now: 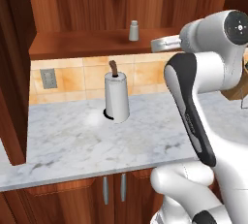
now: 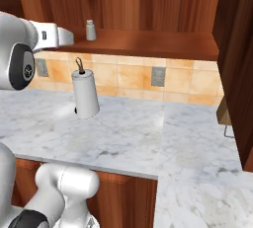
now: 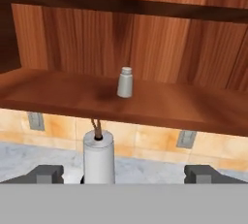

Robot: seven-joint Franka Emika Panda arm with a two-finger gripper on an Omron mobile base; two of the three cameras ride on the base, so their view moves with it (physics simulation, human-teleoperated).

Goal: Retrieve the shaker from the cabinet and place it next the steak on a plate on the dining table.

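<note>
The shaker [image 1: 133, 30] [image 2: 91, 30] [image 3: 125, 82], small and grey with a lighter cap, stands upright on the open shelf of the dark reddish-brown cabinet [image 1: 97, 43] [image 2: 158, 42] [image 3: 58, 94]. My gripper [image 3: 123, 174] is open, its two dark fingertips [image 3: 46, 173] wide apart with nothing between them. It hangs in front of the shelf, a little below the shaker and well short of it. My hand [image 1: 165, 43] [image 2: 55, 36] is level with the shelf edge. The steak, the plate and the dining table are out of view.
A tall white paper-towel roll [image 1: 116, 97] [image 2: 85, 94] [image 3: 99, 157] stands on the marbled wall counter [image 1: 72, 140] [image 2: 138, 138], under the shaker. The tiled backsplash holds outlets [image 1: 48, 78] [image 2: 158, 76]. Cabinet side walls [image 1: 12, 72] [image 2: 237, 74] close in both sides.
</note>
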